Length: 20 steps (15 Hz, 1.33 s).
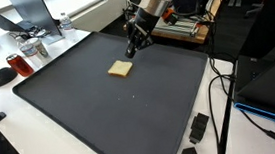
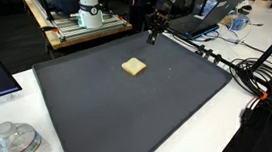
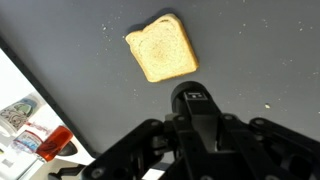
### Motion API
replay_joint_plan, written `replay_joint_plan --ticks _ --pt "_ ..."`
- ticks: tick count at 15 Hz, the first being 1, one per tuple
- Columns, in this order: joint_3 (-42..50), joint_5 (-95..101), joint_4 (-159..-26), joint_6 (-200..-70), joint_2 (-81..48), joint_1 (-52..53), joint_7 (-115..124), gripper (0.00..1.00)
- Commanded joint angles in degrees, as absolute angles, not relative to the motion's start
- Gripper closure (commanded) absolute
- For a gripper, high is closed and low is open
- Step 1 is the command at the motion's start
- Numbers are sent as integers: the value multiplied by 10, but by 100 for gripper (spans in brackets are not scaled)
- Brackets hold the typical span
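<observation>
A slice of toast-coloured bread (image 1: 121, 69) (image 2: 133, 67) lies flat on the big dark mat (image 1: 80, 112) (image 2: 102, 113). In both exterior views my gripper (image 1: 135, 45) (image 2: 151, 34) hangs above the mat's far part, just beyond the bread and apart from it. In the wrist view the bread (image 3: 162, 49) lies ahead of the gripper (image 3: 193, 105). The jaws are shut on a short black cylinder (image 3: 193, 98) with a small white label on its end. The fingertips are hidden behind it.
A reddish jar (image 1: 16, 65) and glassware (image 1: 33, 48) stand off the mat's edge. Small black parts (image 1: 197, 129) and cables (image 2: 256, 78) lie past the opposite edge. A wooden bench (image 2: 81, 26) and a laptop (image 2: 196, 22) stand behind the arm.
</observation>
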State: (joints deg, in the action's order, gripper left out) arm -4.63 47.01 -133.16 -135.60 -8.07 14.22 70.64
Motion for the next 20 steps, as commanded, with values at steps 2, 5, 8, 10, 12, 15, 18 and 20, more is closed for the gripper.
replay_joint_plan --ticks 2,5,8,10,12,15,18,20 --pt "-48 393 -1395 -1412 -10 97 621 95" --pt "-43 304 -1418 -1443 15 74 539 95" --pt "-39 207 -1435 -1457 36 58 445 95" --pt "-35 160 -1446 -1473 49 48 395 95" --pt "-26 101 -1457 -1496 58 38 331 95" --pt "-8 2 -1471 -1528 64 26 221 95" --pt "11 -98 -1469 -1529 59 17 117 95" --pt "24 -155 -1460 -1521 51 11 59 95"
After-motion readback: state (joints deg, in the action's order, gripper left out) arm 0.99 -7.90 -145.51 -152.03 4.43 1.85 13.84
